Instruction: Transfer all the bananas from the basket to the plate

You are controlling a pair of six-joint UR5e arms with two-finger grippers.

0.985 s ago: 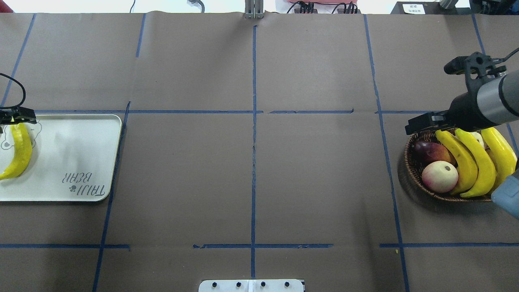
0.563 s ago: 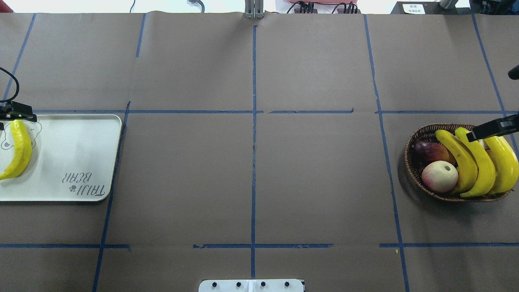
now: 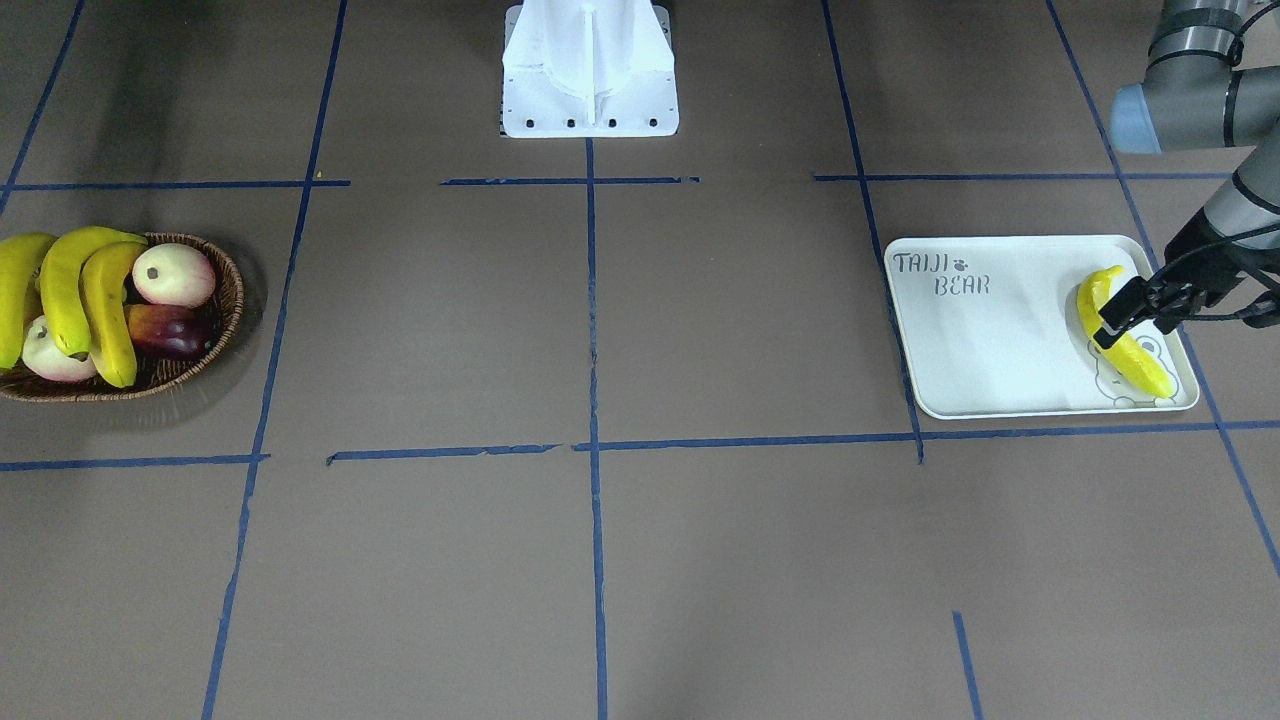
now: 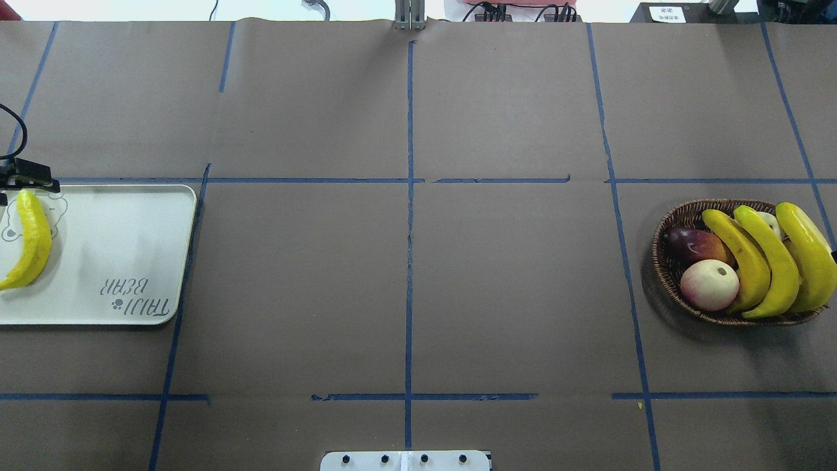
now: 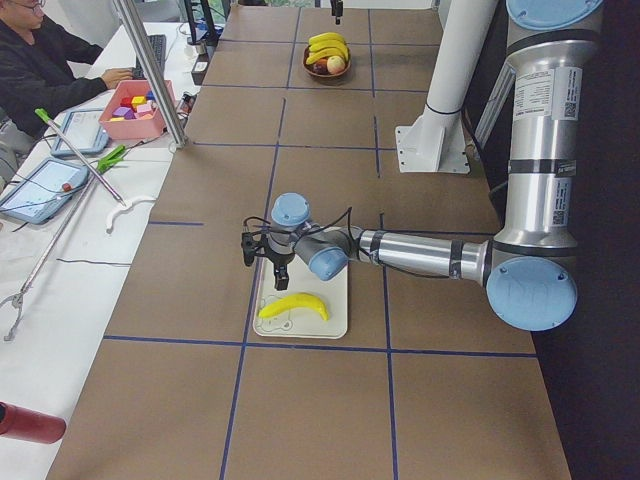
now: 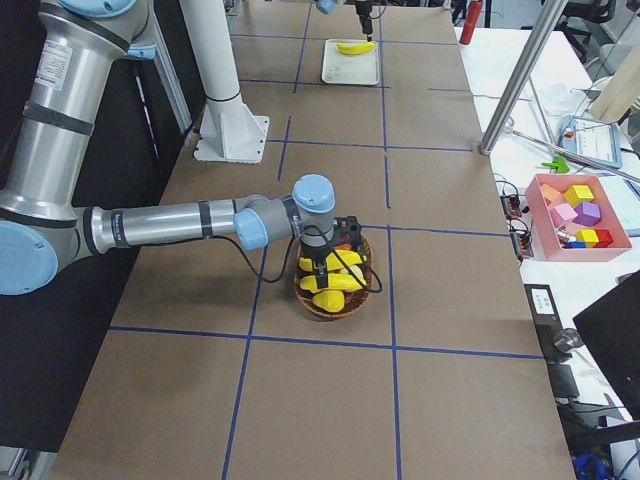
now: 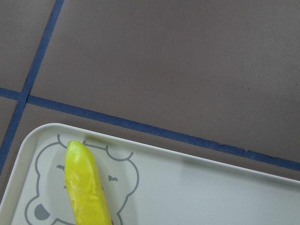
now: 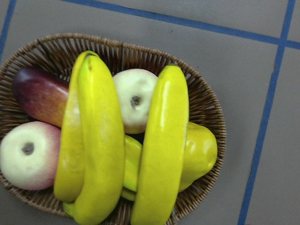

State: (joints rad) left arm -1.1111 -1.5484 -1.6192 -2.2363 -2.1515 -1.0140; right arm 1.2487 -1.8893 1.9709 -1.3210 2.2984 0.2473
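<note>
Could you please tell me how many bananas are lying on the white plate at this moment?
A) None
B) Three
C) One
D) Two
C: a single banana lies on the plate, across its bear drawing, while three other bananas are in the basket.

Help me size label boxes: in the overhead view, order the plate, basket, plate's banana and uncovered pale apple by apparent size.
1. plate, though cut by the view's edge.
2. basket.
3 and 4. banana and apple: unsure, since the banana is longer and the apple fatter.
</note>
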